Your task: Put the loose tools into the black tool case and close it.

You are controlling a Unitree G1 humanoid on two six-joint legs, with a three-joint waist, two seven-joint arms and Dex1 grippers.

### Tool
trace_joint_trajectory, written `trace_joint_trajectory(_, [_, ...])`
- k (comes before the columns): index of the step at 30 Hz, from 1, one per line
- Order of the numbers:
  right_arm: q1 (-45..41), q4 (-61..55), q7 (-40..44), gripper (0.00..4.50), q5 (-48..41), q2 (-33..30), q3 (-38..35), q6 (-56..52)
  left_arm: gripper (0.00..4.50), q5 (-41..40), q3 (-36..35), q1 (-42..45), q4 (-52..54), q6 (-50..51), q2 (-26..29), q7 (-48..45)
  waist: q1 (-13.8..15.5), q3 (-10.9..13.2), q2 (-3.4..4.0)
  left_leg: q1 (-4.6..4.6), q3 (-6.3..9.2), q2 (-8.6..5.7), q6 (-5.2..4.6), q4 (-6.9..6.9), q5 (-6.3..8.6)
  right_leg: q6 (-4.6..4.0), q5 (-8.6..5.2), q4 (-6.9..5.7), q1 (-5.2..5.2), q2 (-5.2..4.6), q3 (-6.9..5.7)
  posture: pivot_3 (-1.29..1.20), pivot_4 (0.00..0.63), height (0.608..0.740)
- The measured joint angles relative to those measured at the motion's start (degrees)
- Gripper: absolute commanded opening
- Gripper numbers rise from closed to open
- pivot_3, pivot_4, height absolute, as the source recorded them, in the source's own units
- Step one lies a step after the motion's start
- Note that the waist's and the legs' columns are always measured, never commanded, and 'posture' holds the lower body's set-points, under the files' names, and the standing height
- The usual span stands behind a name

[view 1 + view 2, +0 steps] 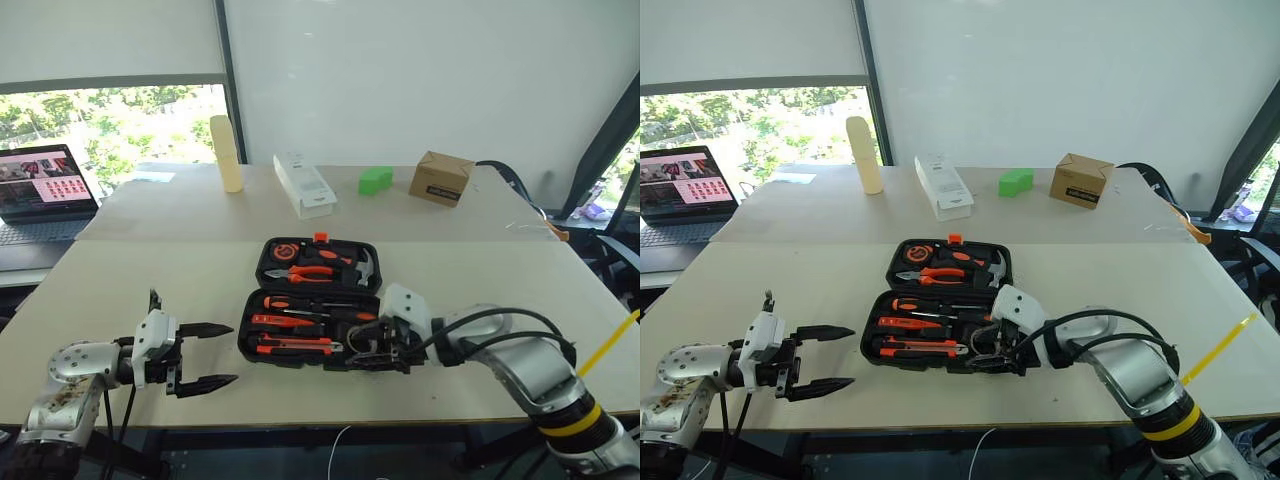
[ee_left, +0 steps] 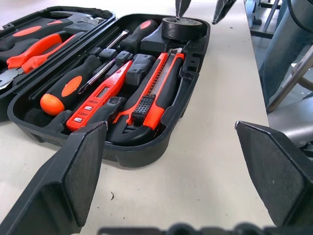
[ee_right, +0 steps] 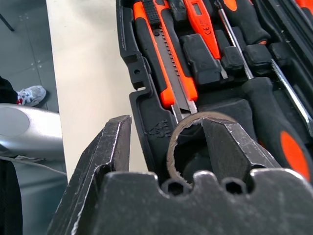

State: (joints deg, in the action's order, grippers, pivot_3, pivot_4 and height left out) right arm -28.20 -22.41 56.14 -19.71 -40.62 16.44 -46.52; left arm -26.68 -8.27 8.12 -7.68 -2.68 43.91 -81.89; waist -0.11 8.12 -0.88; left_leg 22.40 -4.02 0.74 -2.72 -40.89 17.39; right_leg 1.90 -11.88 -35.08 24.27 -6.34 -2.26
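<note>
Black moulded plastic, the open clamshell tool case (image 1: 300,345) lies flat in the middle of the pale bench (image 1: 120,290), its lid half turned away from the robot. In the near half sit two orange-and-black-handled screwdrivers (image 2: 66,88), an all-orange flat tester tool (image 2: 98,100) and an orange-and-black utility knife (image 2: 156,88), each in its own slot. A black tape roll (image 2: 181,27) rests in the case's corner on the robot's right side.

The right hand (image 1: 372,352) reaches in from the right with its forearm low over the bench and its wrist bent, pointing leftward and down into that corner. Its fingers (image 3: 225,142) stand partly apart, one inside the tape roll's cardboard core and the other outside the case wall; whether they press on the roll cannot be told.

The left hand (image 1: 205,355) hovers above the bench just left of the case, level and pointing right toward it. Its two black fingers are spread wide with nothing between them.

Orange-handled pliers (image 1: 300,272), a hammer (image 1: 365,265) and a round tape measure (image 1: 282,252) fill the lid half.
</note>
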Motion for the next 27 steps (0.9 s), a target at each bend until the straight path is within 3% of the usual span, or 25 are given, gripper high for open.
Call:
trace_joint_trajectory(6, [-0.69, 1.54, -0.03, 2.73, 1.12, -0.49, 2.08, -0.24, 4.50, -0.01, 0.00, 0.02, 0.02, 0.00, 0.00, -0.07, -0.07, 0.00, 0.00, 0.00, 0.00, 0.01, -0.01, 0.00, 0.00, 0.00, 0.00, 0.00, 0.01, 0.01, 0.00, 0.00, 0.150, 0.740])
trace_joint_trajectory(11, [-1.72, 2.78, -0.66, 1.53, 1.86, 0.33, 3.54, -0.82, 4.50, -0.01, 0.00, 0.05, 0.02, -0.03, 0.00, -0.03, -0.08, 0.00, 0.00, 0.00, 0.00, 0.01, 0.00, 0.00, 0.00, 0.00, 0.00, 0.00, 0.01, 0.01, 0.00, 0.00, 0.150, 0.740])
trace_joint_trajectory(15, [-2.54, 2.78, -0.30, 0.06, 1.88, 0.24, 3.53, -1.03, 4.50, 0.00, 0.00, 0.05, 0.02, -0.03, 0.00, 0.11, -0.02, 0.00, 0.00, 0.00, 0.01, 0.00, -0.01, 0.00, 0.00, 0.00, 0.00, 0.00, 0.00, 0.01, 0.00, 0.00, 0.150, 0.740])
trace_joint_trajectory(27, [-4.09, 2.75, 5.11, 0.02, 2.23, -6.74, 4.69, -1.24, 4.50, 0.05, 0.29, 0.25, 0.29, -0.03, -0.39, 0.53, -0.05, 0.00, 0.00, 0.01, 0.01, 0.02, -0.03, 0.01, 0.02, 0.00, 0.00, 0.02, 0.02, 0.02, -0.01, 0.00, 0.150, 0.740])
